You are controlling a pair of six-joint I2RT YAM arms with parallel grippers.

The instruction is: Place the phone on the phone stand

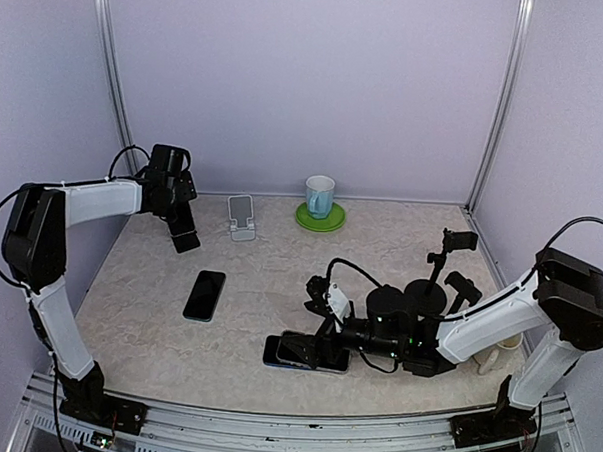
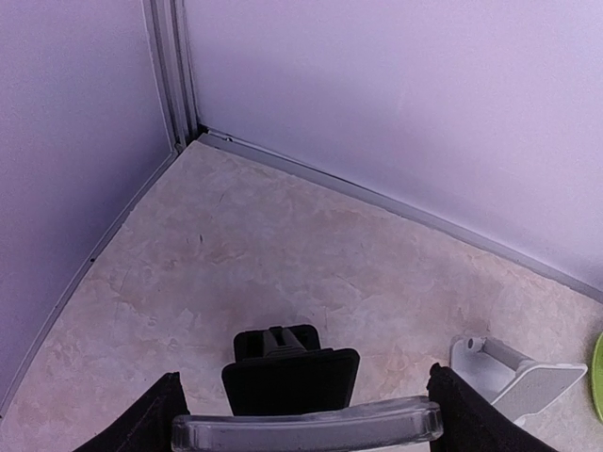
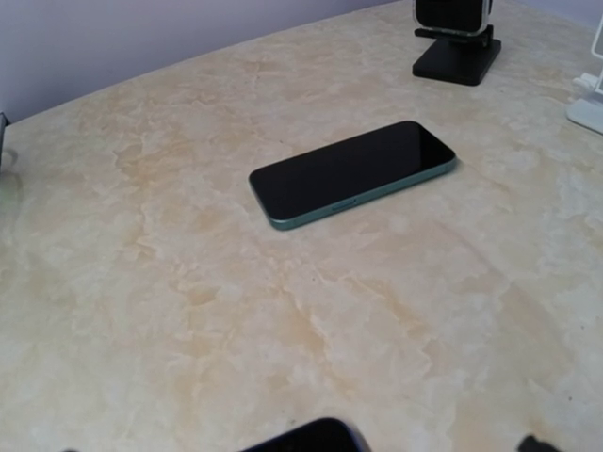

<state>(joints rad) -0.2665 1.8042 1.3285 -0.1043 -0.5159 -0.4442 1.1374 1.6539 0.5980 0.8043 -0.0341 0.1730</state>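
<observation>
Black fingers of the right gripper (image 1: 318, 350) stand spread as wide as they go, low over the front of the marbled table (image 1: 269, 275). They sit right at the near end of a dark phone (image 1: 280, 351) that lies flat there. I can't tell from here whether they touch it, but nothing is pinched between them. From the right wrist camera only that phone's rounded edge shows at the bottom. A second, green-edged phone (image 3: 353, 174) lies flat with its screen up, farther back and to the left of this gripper, well apart from it with bare table between. Over at the back left corner the left gripper (image 1: 178, 219) has its jaws closed on a phone. Its fingers (image 2: 141, 424) frame a black stand (image 2: 287, 377) sitting just ahead of them on the table. A white stand (image 1: 243, 218) is just to the right of the black one, near the back wall, and beyond it a cup (image 1: 320, 195) rests on a green saucer (image 1: 334, 222).
</observation>
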